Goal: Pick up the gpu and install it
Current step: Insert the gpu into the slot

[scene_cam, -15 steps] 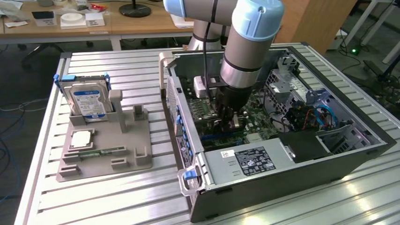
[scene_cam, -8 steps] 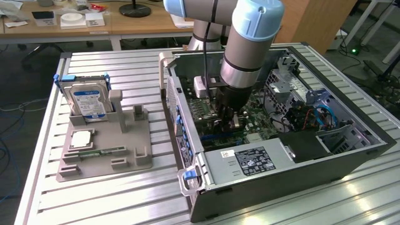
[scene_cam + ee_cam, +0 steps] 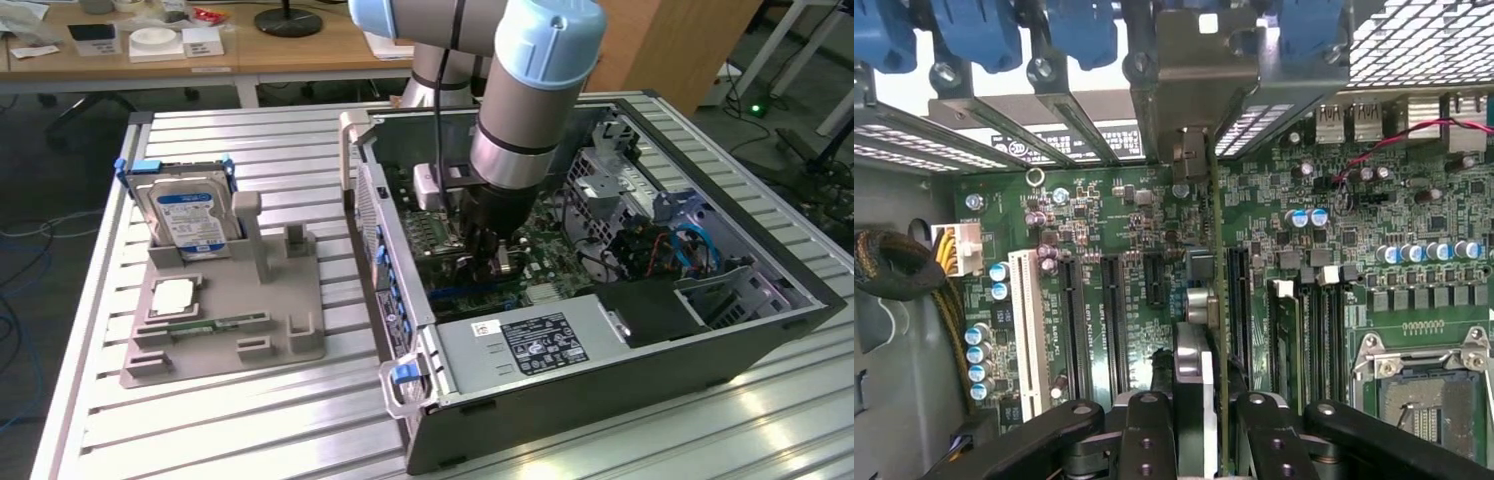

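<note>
In the wrist view the gpu (image 3: 1215, 300) stands edge-on between my fingers (image 3: 1148, 440), a thin dark card running away from me over the green motherboard (image 3: 1104, 290). Its silvery end bracket (image 3: 1199, 70) sits against the case's rear slot openings. My gripper (image 3: 1212, 445) is shut on the card's near end. The card is lined up over a long black slot; whether it is seated I cannot tell. In the exterior view my gripper (image 3: 487, 258) reaches straight down inside the open computer case (image 3: 747, 330), low over the motherboard.
A grey holder (image 3: 220, 330) at the exterior view's left carries the hard drive (image 3: 187, 215), a processor (image 3: 174, 297) and a memory stick (image 3: 214, 325). Inside the case are the power supply (image 3: 534, 345), cables (image 3: 667, 245) and blue slot latches (image 3: 974, 35).
</note>
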Motion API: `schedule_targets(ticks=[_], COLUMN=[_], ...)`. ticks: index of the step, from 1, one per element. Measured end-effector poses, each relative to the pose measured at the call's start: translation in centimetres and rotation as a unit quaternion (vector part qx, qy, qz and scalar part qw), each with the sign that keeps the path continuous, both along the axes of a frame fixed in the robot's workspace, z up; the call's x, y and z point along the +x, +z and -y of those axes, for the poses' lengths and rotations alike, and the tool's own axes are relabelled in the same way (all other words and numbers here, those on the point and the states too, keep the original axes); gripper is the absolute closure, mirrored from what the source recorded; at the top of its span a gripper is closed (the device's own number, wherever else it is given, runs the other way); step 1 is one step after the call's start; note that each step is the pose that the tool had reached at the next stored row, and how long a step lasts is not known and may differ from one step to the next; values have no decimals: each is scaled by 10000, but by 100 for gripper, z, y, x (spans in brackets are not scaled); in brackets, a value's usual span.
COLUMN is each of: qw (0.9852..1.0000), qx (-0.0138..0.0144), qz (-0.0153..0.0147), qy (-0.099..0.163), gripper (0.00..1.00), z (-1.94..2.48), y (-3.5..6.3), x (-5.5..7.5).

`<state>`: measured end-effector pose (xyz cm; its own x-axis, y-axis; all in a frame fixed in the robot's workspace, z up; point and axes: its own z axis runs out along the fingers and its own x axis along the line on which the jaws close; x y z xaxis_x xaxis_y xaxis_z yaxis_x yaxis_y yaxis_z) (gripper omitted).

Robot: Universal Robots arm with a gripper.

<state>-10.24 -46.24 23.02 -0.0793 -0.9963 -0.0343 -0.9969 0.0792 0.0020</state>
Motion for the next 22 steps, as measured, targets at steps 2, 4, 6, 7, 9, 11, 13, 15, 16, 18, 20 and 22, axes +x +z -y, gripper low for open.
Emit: schedule_targets(ticks=[2, 4, 6, 7, 9, 11, 13, 15, 16, 18, 20, 22], qw=[10000, 10000, 10000, 10000, 10000, 10000, 9999, 9998, 9998, 9998, 9998, 9998], qx=[-2, -2, -2, -2, -2, -2, -2, -4, -4, -2, -3, -3], qz=[0, -1, -4, -16, -55, -97, -148, -185, -185, -185, -186, -182], qy=[0, 0, 0, 0, 0, 1, 0, 0, 0, 0, 1, 3], gripper=[72, 72, 72, 72, 72, 72, 72, 72, 72, 72, 72, 72], z=[0, 0, 1, 0, 1, 1, 0, 1, 1, 0, 1, 1], y=[19, 20, 20, 20, 20, 20, 20, 21, 21, 15, 13, 12], x=[0, 0, 2, 10, 32, 53, 60, 61, 61, 61, 63, 64])
